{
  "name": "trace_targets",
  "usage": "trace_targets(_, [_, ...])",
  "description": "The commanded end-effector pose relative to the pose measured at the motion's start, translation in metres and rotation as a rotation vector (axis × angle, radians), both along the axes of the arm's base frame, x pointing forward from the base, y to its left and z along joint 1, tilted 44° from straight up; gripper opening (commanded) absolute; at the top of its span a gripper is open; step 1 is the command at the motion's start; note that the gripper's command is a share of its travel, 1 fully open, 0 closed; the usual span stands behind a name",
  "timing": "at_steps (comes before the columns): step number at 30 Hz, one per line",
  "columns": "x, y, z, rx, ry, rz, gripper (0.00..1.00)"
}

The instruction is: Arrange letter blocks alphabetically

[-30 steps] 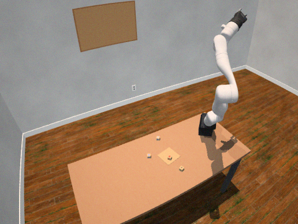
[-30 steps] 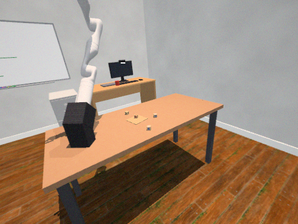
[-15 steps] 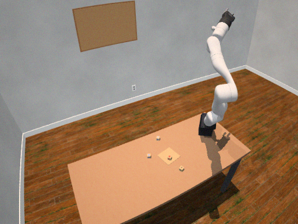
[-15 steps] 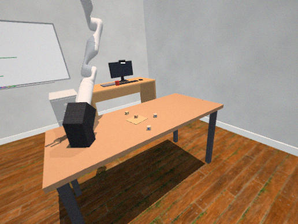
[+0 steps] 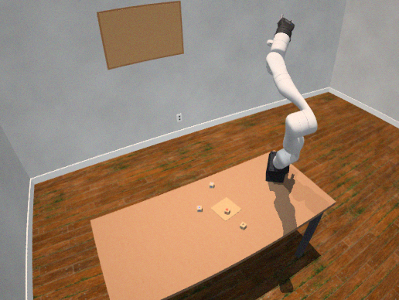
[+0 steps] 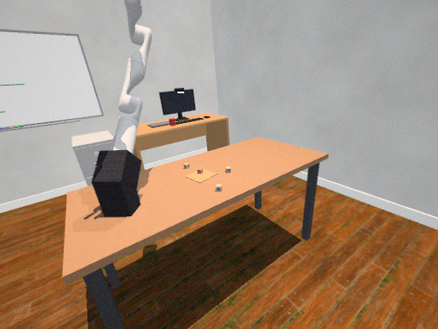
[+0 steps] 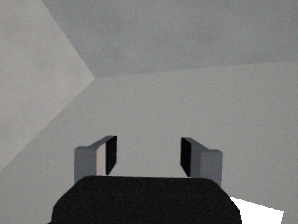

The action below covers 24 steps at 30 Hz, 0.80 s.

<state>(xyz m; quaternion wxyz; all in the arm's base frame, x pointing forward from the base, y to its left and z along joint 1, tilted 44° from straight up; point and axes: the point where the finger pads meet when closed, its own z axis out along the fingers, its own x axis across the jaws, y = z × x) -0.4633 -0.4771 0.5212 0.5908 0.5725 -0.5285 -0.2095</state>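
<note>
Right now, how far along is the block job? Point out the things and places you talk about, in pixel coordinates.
Little looks done: the mat [image 5: 219, 209] [image 6: 201, 178] lies flat, with one block [image 5: 227, 211] [image 6: 199, 170] on it. Nothing is in hand; the gripper [image 7: 148, 150] is open, raised well above the table [image 5: 162, 247] [image 6: 263, 157]. Three blocks sit off the mat, so two more lettered ones must join the row. The letters are too small to read.

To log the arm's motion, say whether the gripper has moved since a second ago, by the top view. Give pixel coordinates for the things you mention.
Yes: the gripper [image 5: 287, 17] has swung left, toward the corkboard [image 5: 141, 35].
</note>
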Motion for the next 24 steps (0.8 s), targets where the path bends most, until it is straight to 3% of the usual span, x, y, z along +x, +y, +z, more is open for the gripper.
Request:
trace_targets(1, [0.003,-0.004,-0.004,0.018,0.006,0.012,1.00])
trace_targets(2, [0.041,-0.037,-0.022,0.042,-0.015,0.108,1.00])
trace_targets(10, [0.043,-0.039,-0.023,0.040,-0.018,0.114,1.00])
trace_targets(11, [0.085,-0.069,-0.042,0.065,-0.038,0.212,1.00])
trace_targets(18, [0.087,-0.071,-0.043,0.063,-0.041,0.216,1.00])
trace_targets(19, [0.132,-0.096,-0.061,0.088,-0.061,0.313,1.00])
trace_targets(24, [0.134,-0.098,-0.062,0.086,-0.064,0.317,1.00])
